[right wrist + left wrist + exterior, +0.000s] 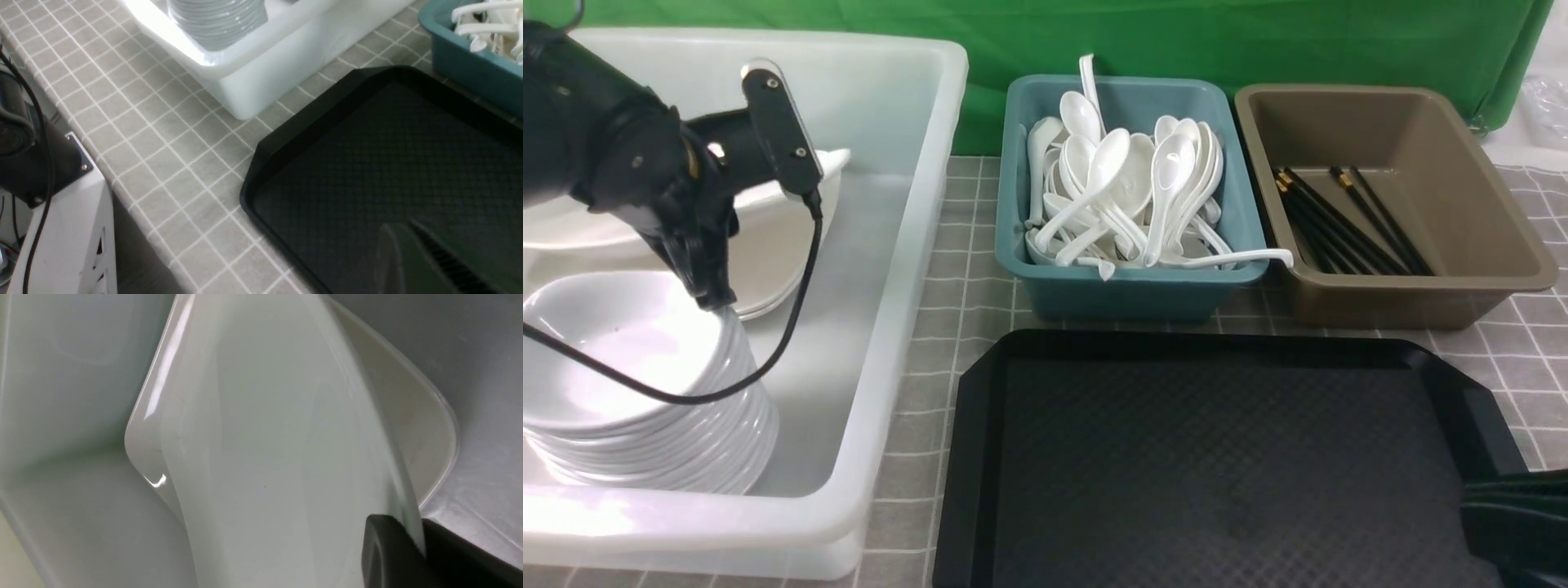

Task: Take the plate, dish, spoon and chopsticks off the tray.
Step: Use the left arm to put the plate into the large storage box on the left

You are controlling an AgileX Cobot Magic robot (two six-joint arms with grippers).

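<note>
Left wrist view: plate (pixel 286 457) tilted in pincer (pixel 404 524).

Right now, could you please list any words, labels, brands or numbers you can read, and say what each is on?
None: no readable text shows on the tray, teal bin, brown bin, white tub or plate.
</note>
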